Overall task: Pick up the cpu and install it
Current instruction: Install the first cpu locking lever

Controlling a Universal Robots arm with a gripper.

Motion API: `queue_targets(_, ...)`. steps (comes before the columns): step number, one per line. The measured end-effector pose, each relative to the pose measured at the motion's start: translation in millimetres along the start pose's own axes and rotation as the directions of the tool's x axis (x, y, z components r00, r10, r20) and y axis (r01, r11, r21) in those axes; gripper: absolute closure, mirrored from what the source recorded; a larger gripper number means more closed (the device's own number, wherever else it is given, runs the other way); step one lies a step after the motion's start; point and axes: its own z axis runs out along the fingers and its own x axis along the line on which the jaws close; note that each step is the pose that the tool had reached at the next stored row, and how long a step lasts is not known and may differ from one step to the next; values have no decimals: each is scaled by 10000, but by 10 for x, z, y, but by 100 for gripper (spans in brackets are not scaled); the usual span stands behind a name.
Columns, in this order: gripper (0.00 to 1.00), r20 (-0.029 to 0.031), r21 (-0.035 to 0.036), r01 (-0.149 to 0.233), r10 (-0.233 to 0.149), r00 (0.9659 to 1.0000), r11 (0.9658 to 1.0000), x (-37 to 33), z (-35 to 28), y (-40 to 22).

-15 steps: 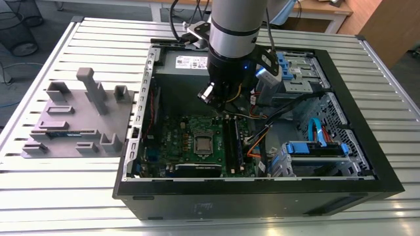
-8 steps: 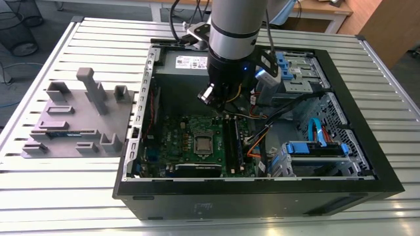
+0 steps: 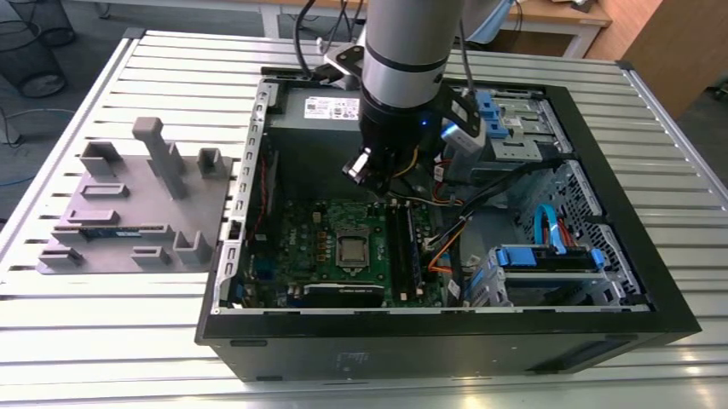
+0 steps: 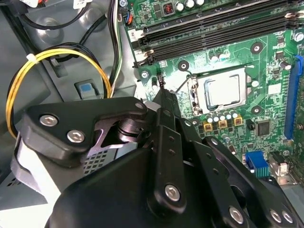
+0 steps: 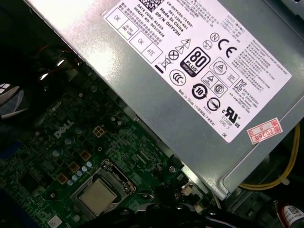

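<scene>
Inside the open computer case [image 3: 245, 256], arm upright above the seated cpu [image 3: 354, 249], jaws' state unclear.

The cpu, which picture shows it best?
The second wrist view: the cpu sits unblocked in its socket on the green board. The first wrist view shows it near the edge. The exterior view shows it tiny, below the hand.

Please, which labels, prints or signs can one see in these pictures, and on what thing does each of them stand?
White label, on the power supply: many lines of print, boxes and round approval marks.
Red stamp, on a corner of that label.
White logo, on the motherboard.
cpu: its top bears no print that I can tell.
</scene>
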Motion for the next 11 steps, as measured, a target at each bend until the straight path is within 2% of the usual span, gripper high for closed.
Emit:
queue_targets(6,89,13,-16,55,-55,10000,10000,1,14,0)
queue_targets(11,89,90,-87,109,-109,9999,9999,1,17,0)
